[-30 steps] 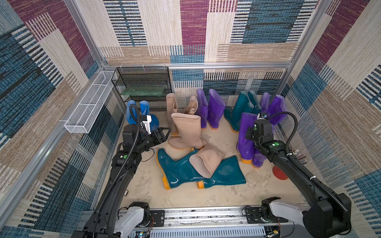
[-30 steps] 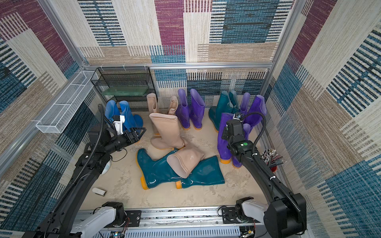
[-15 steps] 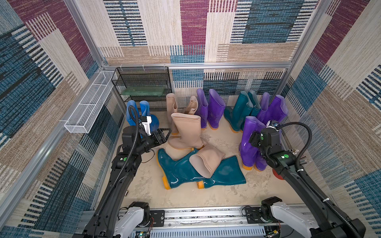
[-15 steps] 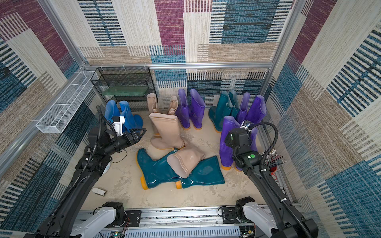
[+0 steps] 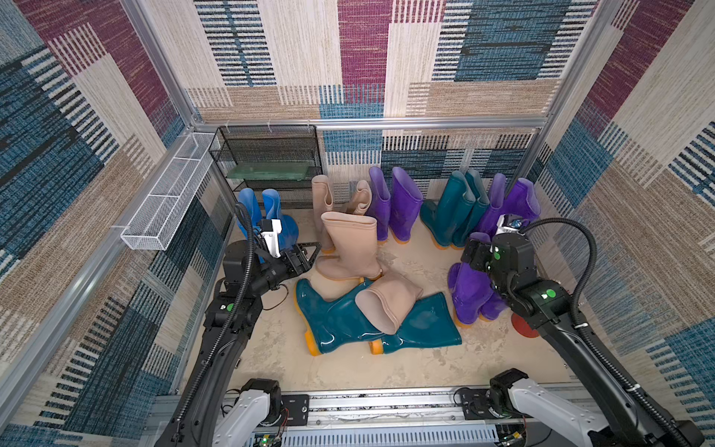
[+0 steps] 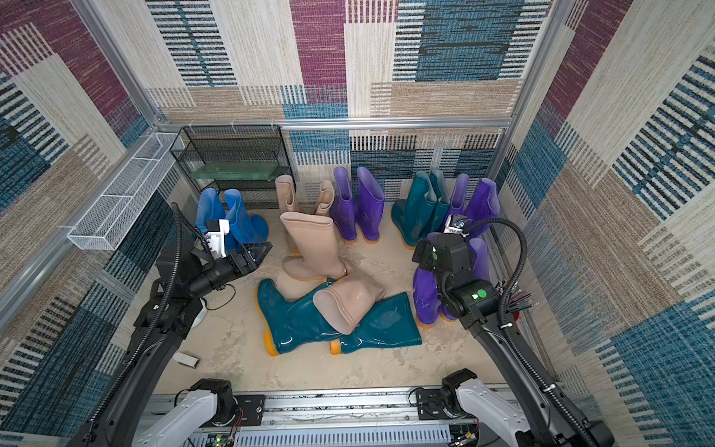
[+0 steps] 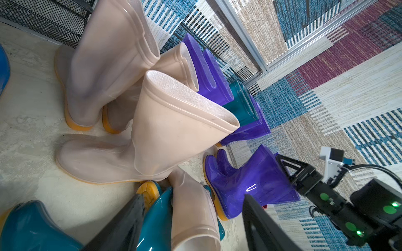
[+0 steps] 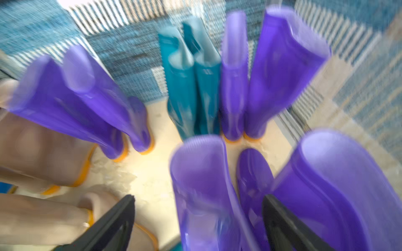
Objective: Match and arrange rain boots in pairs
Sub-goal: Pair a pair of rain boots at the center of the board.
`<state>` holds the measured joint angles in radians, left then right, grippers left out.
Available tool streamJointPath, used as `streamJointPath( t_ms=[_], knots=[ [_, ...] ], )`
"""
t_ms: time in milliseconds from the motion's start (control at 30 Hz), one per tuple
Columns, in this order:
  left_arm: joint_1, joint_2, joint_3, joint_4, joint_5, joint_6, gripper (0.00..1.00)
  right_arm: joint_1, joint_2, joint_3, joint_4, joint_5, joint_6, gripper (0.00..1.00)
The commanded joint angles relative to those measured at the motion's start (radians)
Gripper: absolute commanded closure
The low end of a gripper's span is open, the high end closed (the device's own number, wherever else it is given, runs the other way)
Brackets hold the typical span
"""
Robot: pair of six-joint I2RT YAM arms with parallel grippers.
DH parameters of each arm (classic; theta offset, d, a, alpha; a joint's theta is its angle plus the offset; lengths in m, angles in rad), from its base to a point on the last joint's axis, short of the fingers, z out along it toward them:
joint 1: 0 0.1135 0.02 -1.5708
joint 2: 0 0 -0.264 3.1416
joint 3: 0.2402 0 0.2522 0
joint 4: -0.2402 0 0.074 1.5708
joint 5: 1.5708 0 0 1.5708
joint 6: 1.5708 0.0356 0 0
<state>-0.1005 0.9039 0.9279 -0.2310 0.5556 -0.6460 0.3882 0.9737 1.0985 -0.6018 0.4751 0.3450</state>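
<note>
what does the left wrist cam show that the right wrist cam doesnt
Left wrist only: the black mesh rack and the right gripper, seen from outside, open beside the near purple pair at its cuffs. Right wrist only: a motion-blurred look down into that pair's open tops. Both: the near purple pair itself, the standing teal pair, a back purple pair and beige boots.

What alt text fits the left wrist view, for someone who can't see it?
A beige-pink boot stands upright ahead of the open left hand, two more beige boots behind it by the black mesh rack. Farther off a purple pair stands with the right hand at its tops; a beige boot lies across teal boots up close.
</note>
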Motion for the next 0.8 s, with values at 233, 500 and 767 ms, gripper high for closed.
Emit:
streamJointPath(
  t_ms=[233, 500, 767],
  knots=[
    [0.000, 0.007, 0.020, -0.002, 0.012, 0.026, 0.27, 0.001, 0.083, 0.152, -0.140, 0.100, -0.098, 0.00],
    [0.001, 0.030, 0.002, 0.033, 0.015, 0.014, 0.27, -0.063, 0.064, 0.048, -0.147, -0.072, -0.118, 0.04],
    [0.001, 0.053, 0.000, 0.038, 0.015, 0.019, 0.27, -0.097, 0.146, 0.041, -0.111, -0.107, -0.130, 0.63]
  ],
)
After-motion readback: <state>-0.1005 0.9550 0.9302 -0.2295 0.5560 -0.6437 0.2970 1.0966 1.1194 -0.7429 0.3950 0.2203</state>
